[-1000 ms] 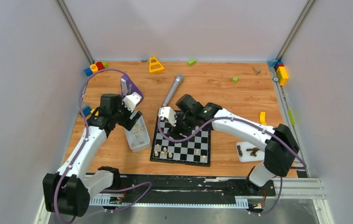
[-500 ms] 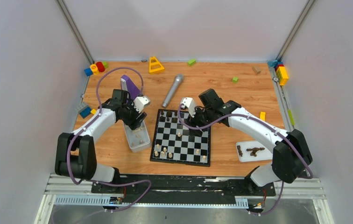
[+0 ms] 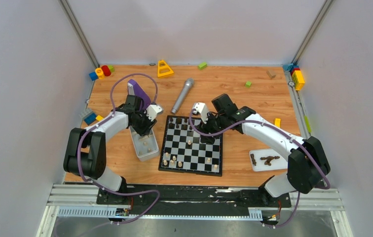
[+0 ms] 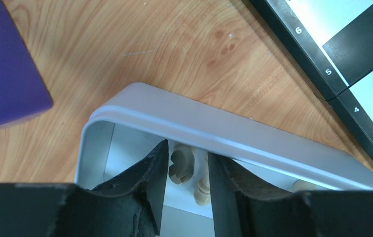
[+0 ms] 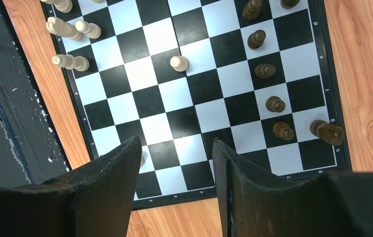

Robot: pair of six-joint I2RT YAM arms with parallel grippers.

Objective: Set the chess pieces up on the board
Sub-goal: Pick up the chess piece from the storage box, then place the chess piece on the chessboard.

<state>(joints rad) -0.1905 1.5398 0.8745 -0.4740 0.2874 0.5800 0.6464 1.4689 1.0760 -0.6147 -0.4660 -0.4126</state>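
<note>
The chessboard lies at mid table with a few cream pieces near its front edge and one cream pawn in the middle. My left gripper is lowered into the clear tray. Its jaws stand open around a cream rook and a second cream piece, close to the tray's rim. My right gripper hovers open and empty over the board. Dark pieces stand in a row along one edge there, and cream pieces at the opposite side.
A purple block stands just behind the clear tray, and a grey microphone lies behind the board. A small white tray holding dark pieces sits right of the board. Toy bricks are scattered along the back and side edges.
My left gripper swung right and dropped into the clear tray. My right gripper moved from the board's far left corner toward its far right, uncovering a cream pawn in the middle.
</note>
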